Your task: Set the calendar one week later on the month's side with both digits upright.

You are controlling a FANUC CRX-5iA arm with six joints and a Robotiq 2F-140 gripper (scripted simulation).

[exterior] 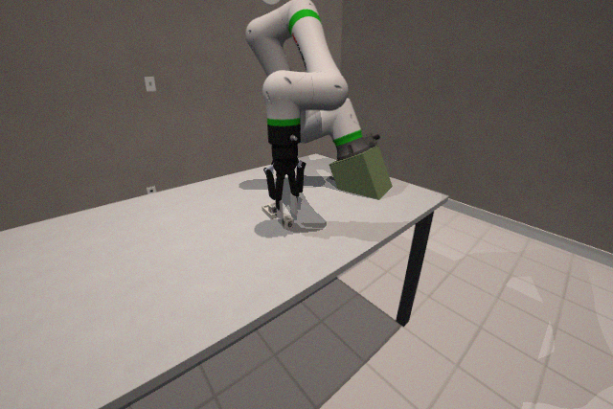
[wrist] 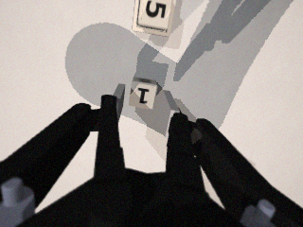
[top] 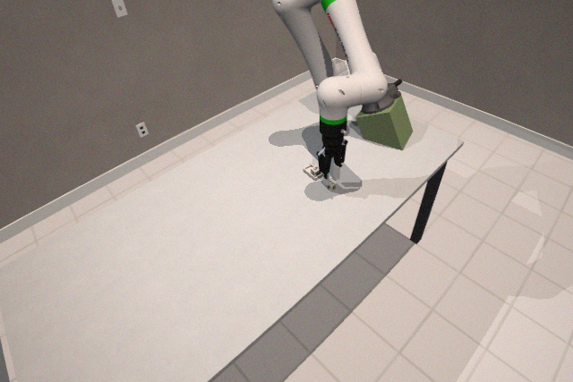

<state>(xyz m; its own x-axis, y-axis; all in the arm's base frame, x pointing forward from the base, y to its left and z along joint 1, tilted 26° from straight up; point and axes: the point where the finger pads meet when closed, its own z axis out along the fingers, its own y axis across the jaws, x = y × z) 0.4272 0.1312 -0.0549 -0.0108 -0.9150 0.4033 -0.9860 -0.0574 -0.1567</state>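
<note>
On the bench (top: 184, 230) (exterior: 148, 265), outside the tray (top: 307, 171) (exterior: 267, 211) (wrist: 135, 24), sits the loose cube (top: 331, 186) (exterior: 288, 222) (wrist: 143, 95), a 1 on top; the other cube (top: 315, 170) (exterior: 272, 208) (wrist: 154, 10), a 5 on top, is in the tray. The hand (top: 333, 171) (exterior: 288, 196) (wrist: 142, 97) is part-open and empty, fingers either side of the loose cube. To grip well, I'd centre it, lower straight down, then close squarely and gently so it doesn't twist.

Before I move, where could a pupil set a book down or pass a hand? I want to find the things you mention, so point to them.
In the top view, bare table (top: 184, 230) (exterior: 148, 285) (wrist: 28, 52) stretches left of the tray (top: 305, 170) (exterior: 266, 211) (wrist: 151, 31); another patch lies between the loose cube (top: 331, 186) (exterior: 288, 222) (wrist: 143, 96) and near edge. Crowded: around tray, cube and gripper (top: 333, 172) (exterior: 287, 210) (wrist: 142, 97).
</note>
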